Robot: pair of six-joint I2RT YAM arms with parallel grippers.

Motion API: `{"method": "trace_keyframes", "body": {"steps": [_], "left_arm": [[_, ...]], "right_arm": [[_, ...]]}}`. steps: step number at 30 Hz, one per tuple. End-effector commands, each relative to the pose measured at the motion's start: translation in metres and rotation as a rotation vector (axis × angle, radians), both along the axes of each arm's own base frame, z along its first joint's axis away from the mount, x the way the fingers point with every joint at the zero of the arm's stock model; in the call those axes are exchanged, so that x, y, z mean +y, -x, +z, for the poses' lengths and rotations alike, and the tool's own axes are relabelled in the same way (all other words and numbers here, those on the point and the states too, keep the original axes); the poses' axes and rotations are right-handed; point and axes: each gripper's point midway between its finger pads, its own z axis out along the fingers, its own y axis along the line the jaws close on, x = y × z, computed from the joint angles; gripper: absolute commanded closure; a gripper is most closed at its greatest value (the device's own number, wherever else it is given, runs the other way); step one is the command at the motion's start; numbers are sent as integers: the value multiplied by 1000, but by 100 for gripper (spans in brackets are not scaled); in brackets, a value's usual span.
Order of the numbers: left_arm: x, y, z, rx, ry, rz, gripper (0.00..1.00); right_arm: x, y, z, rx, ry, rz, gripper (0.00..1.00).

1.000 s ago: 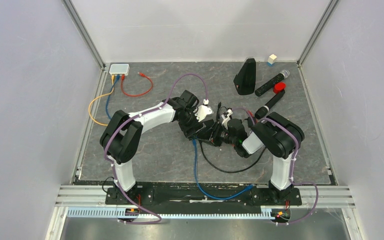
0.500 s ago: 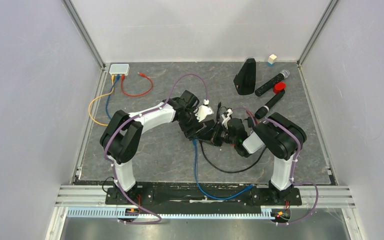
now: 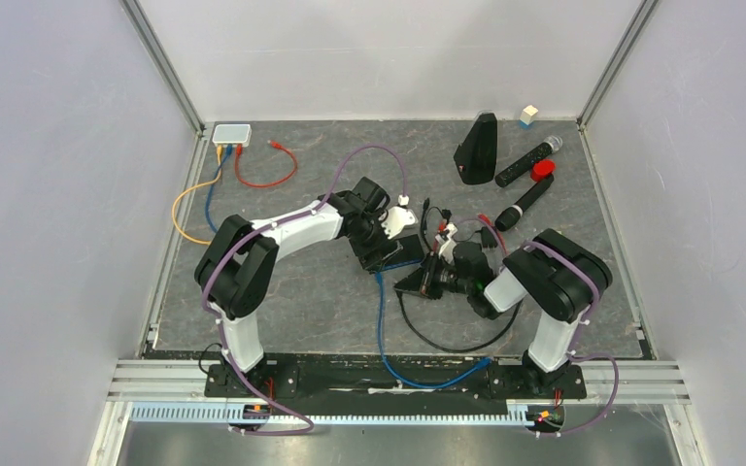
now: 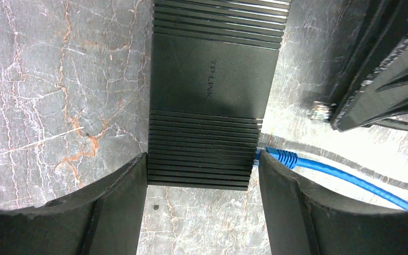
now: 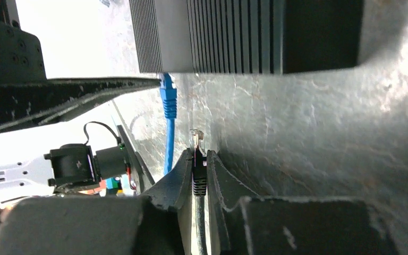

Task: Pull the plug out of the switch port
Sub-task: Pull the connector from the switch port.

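Black plastic all round here: the switch (image 4: 212, 95) looks like a light little ribbed box that'd skate on the stone-look table (image 4: 58, 79) if nobody held it. Your left gripper (image 4: 202, 170) has it pinned, one finger pressed against each side.

Your right gripper (image 5: 200, 156) is pinched tight on the plug (image 5: 197, 143), gripping the dark boot with the clear tip poking out front. That tip is out of the port, sitting just beside the switch's port edge and near the blue cable (image 4: 340, 175) (that one's plugged in, leave it). I'd say the pull itself is done.

Handling-wise, the boot is the right place to hold, since it's firm and probably grippy. The clear end is hard and slick, and its latch tab likely snaps easily, so don't squeeze there. The black cable (image 3: 447, 335) behind it is floppy and should just trail along.
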Motion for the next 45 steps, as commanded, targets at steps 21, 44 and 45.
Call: {"method": "trace_keyframes", "body": {"steps": [21,44,45], "left_arm": [[6,-43,141,-495,419,387,14],[81,-18,124,-455,537,845,4],[81,-18,122,-449,533,847,4]], "right_arm": [[-76,-73,174,-565,303,-371,99],[-81,-223,140,-435,339,-456,97],[-84,-226,135,-430,360,-466,97]]}}
